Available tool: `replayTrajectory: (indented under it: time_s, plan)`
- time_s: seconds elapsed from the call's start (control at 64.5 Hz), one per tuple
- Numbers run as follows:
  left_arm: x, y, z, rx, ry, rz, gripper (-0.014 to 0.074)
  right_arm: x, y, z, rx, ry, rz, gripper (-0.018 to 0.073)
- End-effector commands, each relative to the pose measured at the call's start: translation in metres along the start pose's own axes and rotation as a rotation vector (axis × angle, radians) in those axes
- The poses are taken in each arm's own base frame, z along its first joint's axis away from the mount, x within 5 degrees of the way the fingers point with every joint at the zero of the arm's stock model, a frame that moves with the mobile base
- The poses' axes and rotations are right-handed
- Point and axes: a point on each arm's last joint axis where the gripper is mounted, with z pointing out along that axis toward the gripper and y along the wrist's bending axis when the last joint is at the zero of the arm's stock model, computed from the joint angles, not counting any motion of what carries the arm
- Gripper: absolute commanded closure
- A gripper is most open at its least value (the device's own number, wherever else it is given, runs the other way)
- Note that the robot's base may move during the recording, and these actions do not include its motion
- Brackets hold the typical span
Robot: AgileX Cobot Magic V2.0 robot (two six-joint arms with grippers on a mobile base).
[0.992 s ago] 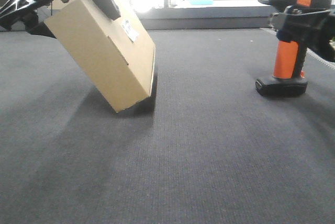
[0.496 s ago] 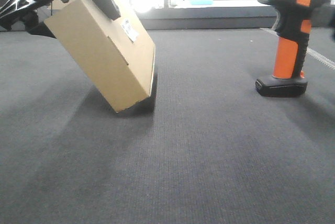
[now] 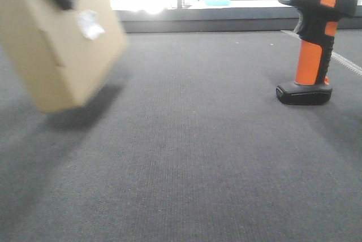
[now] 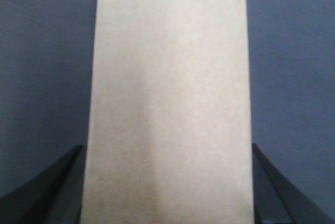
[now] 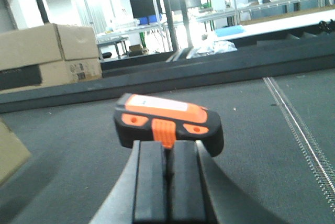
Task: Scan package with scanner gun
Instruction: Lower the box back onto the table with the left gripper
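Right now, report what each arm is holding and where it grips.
Left gripper: the package, clamped across its narrow side faces, lifted off the mat. Right gripper: jaws closed and empty, in front of the scanner gun, which stands alone.

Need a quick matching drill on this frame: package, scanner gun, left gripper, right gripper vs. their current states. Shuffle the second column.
Column 1
1. package
2. scanner gun
3. left gripper
4. right gripper

Column 2
A. standing upright on its flat black base, nothing holding it
B. fingers pressed together, empty, in front of the scanner
C. lifted off the mat and tilted, white label facing the front camera
D. fingers on both sides of the cardboard, clamping it

Pairs: 1-C, 2-A, 3-D, 4-B
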Motion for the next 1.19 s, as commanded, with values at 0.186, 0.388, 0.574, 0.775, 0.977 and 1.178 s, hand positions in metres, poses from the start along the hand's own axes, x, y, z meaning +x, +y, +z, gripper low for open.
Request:
replayTrajectory:
  time_s: [0.186,0.388,0.574,0.775,0.977,1.178]
  plan:
    - [-0.01,0.06,-0.023,-0.2,-0.011,0.118,0.0634,-0.017,0.004,-0.034,-0.045,-0.015,0.011,0.072]
    - [0.003,0.083,-0.016,-0.247,0.02,0.088,0.0634,-0.019,0.005,-0.051,-0.066,0.005,0.017,0.072]
    - [0.017,0.086,-0.006,-0.244,0.042,0.089,0.0634,-0.019,0.005,-0.055,-0.07,0.02,0.018,0.072]
    - [0.02,0.086,-0.004,-0.242,0.051,0.084,0.0547,-0.019,0.005,-0.055,-0.07,0.02,0.018,0.072]
    - [0.02,0.086,-0.004,-0.242,0.054,0.084,0.0227,-0.019,0.005,-0.055,-0.07,0.018,0.018,0.072]
    - [0.023,0.087,-0.005,-0.253,0.095,0.089,0.0066,-0.019,0.005,-0.055,-0.07,0.016,0.018,0.072]
